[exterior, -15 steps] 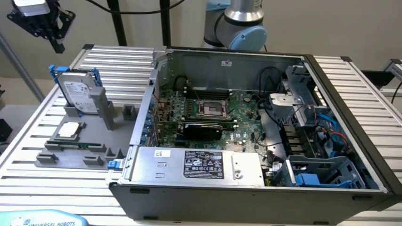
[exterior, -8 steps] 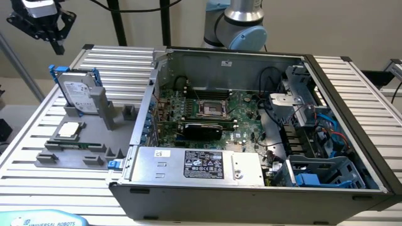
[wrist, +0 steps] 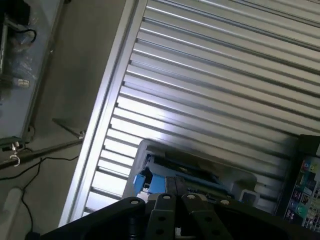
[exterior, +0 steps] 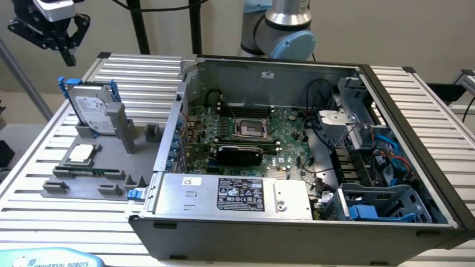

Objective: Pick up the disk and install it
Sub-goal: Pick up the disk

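Grey rack [exterior: 137, 161] end of the table [exterior: 30, 217], hovering the gripper [exterior: 68, 58], pinched together on nothing, over the disk [exterior: 93, 114] standing upright there, risking bumping its blue frame [exterior: 68, 82] and tipping it if descending closed.

Ribbed aluminium table [exterior: 133, 69] carries open computer case [exterior: 297, 233], grey fixture plate [exterior: 148, 162], probably plastic.
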You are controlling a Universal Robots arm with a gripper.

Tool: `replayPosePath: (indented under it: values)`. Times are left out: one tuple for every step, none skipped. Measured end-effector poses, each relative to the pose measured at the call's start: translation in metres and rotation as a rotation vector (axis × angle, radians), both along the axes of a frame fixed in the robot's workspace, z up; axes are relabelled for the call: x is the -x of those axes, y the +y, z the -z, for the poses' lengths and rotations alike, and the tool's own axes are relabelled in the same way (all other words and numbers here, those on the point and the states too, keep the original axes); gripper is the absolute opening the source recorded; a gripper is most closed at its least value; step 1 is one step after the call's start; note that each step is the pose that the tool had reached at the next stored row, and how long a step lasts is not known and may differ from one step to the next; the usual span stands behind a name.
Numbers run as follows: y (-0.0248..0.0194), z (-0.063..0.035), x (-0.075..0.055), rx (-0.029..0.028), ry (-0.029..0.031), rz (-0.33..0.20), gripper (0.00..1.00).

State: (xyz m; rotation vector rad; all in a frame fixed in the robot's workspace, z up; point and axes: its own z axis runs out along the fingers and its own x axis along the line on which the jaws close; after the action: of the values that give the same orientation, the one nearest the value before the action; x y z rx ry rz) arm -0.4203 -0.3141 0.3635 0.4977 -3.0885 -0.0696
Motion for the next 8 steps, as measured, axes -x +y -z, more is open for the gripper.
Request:
replayPosePath:
  values:
    - [0.0, 0.0002, 0.0, 0.0, 0.0001, -0.018, 0.11]
    - [0.0, 0.0005, 0.0, 0.0, 0.0, -0.036, 0.11]
    - [0.0, 0.0007, 0.0, 0.0, -0.0001, -0.054, 0.11]
    - [0.0, 0.001, 0.0, 0.0, -0.0001, -0.073, 0.11]
    - [0.0, 0.0012, 0.0, 0.0, -0.0001, -0.09, 0.11]
    - [0.0, 0.0014, 0.0, 0.0, 0.0, -0.108, 0.11]
    - [0.0, 0.0016, 0.0, 0.0, 0.0, -0.128, 0.11]
    - [0.0, 0.0017, 0.0, 0.0, -0.0001, -0.145, 0.11]
